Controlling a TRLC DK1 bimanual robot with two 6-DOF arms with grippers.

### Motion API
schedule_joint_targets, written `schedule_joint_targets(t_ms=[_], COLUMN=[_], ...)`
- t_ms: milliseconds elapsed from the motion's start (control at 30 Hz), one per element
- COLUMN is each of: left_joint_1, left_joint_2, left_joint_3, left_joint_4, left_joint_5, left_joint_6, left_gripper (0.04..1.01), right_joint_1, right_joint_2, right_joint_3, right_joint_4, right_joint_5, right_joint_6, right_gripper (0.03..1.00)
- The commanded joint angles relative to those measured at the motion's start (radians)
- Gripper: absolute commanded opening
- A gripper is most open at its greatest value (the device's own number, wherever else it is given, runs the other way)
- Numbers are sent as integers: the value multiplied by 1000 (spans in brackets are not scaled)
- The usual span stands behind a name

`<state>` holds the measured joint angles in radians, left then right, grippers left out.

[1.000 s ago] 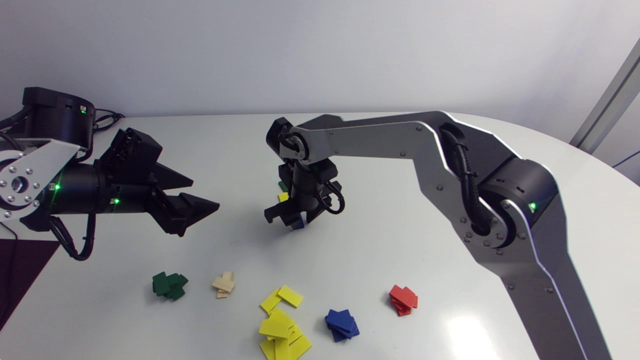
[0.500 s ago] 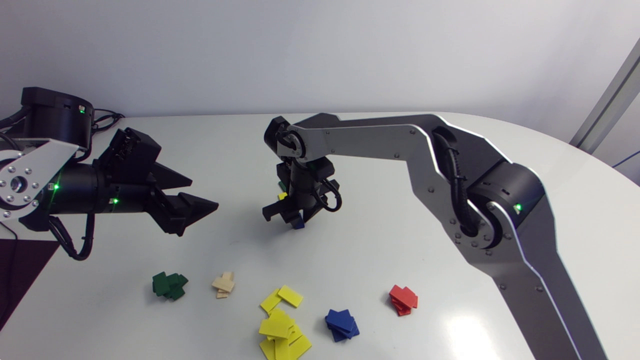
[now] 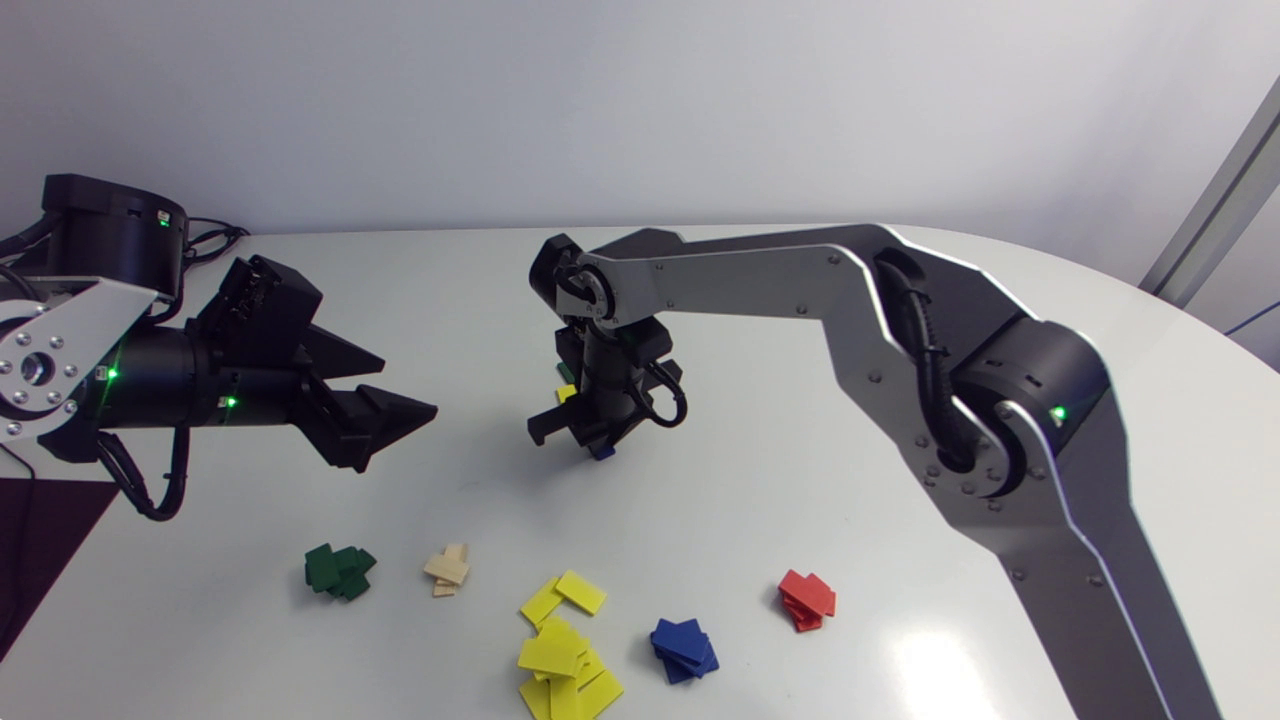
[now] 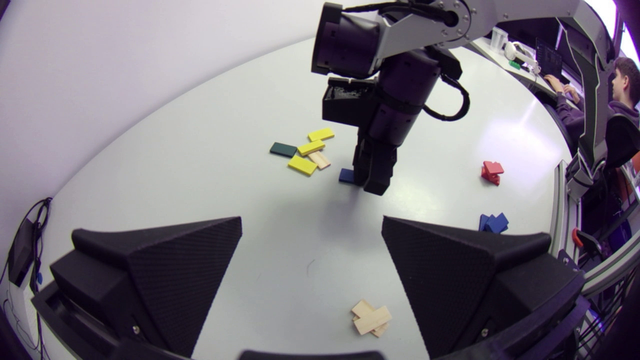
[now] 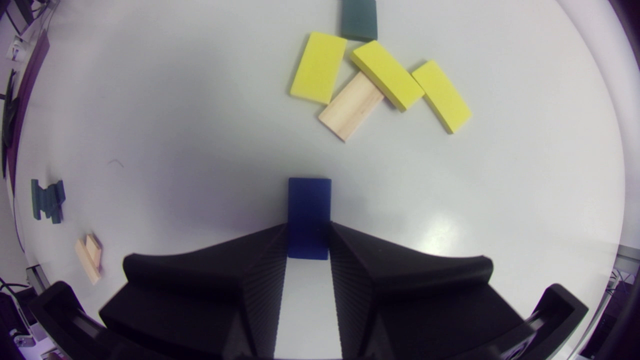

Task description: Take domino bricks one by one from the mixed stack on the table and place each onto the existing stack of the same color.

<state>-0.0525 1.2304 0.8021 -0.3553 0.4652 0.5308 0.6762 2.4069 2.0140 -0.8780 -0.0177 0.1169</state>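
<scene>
Got the right pincer (image 5: 308, 227) clamped on a blue brick (image 5: 309, 200). Ahead: three yellow bricks (image 5: 387, 75), a wood brick (image 5: 350, 107) tucked under the middle one, a dark green brick (image 5: 359, 19) beyond. Off beside, near the bench (image 5: 75, 125) edge, green stack (image 5: 47, 200) and wood stack (image 5: 89, 257).

We have bare table (image 3: 760, 500) between our right gripper (image 5: 308, 240) and the blue stack (image 3: 684, 648). Loose bricks (image 5: 380, 85) lie ahead of that gripper, not touching it.

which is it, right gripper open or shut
Shut on the blue brick: both fingers of the right gripper touch its long sides in the right wrist view.
</scene>
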Motion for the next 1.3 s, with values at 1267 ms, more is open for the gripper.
schedule_joint_targets(t_ms=[1267], left_joint_1=[-264], left_joint_2=[175], left_joint_3=[-109], left_joint_4=[253], left_joint_5=[-126], left_joint_6=[-64], left_gripper=[997], right_joint_1=[138], right_joint_2=[-994], right_joint_3=[-1133], right_joint_4=[320], right_joint_5=[-25], right_joint_6=[-224], right_gripper=[110])
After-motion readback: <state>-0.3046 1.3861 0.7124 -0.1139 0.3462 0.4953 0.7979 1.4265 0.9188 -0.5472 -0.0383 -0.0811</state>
